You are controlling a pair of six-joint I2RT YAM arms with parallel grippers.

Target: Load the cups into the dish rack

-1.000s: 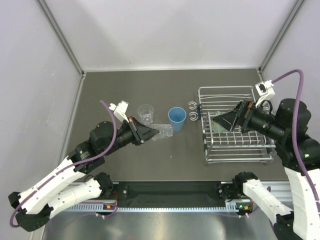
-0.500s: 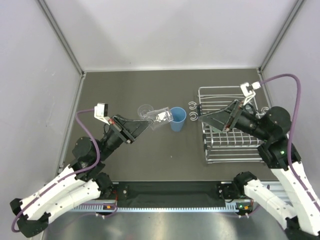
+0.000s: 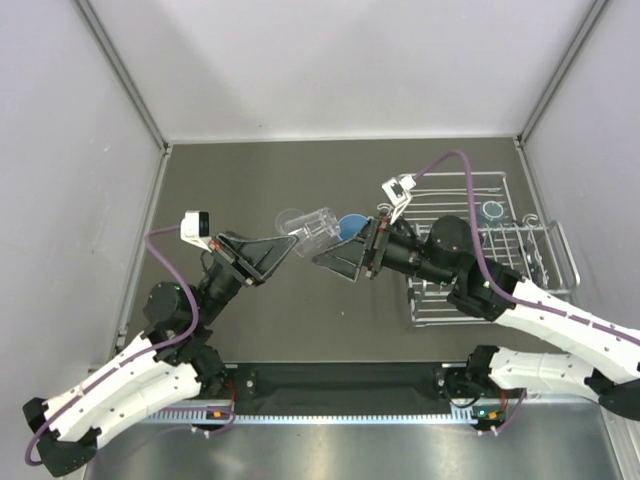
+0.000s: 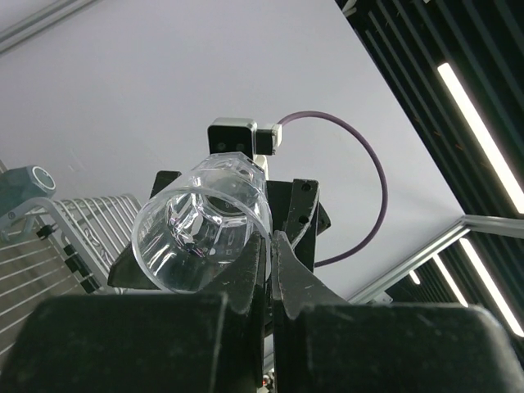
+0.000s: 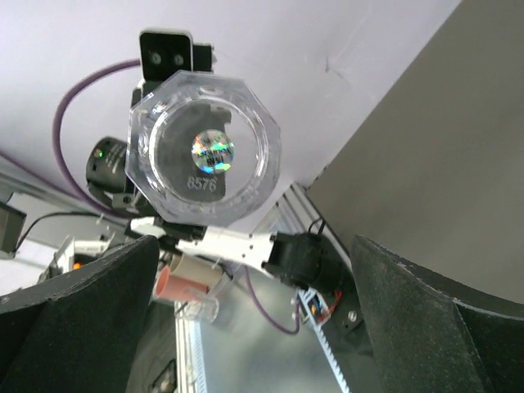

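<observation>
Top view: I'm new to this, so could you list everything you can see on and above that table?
clear tumbler: one, see-through, lifted off the table on its side, gripped by the left tool
smaller clear cup: one, see-through, on the table, partly hidden behind the held tumbler
blue tumbler: one, blue, on the table, partly hidden by the right arm
dish rack: one, silver wire, right side
teal mug: one, teal, far end of the rack
table: one, dark grey
left tool: black, shut on the tumbler
right tool: black, open, facing the tumbler's base
</observation>
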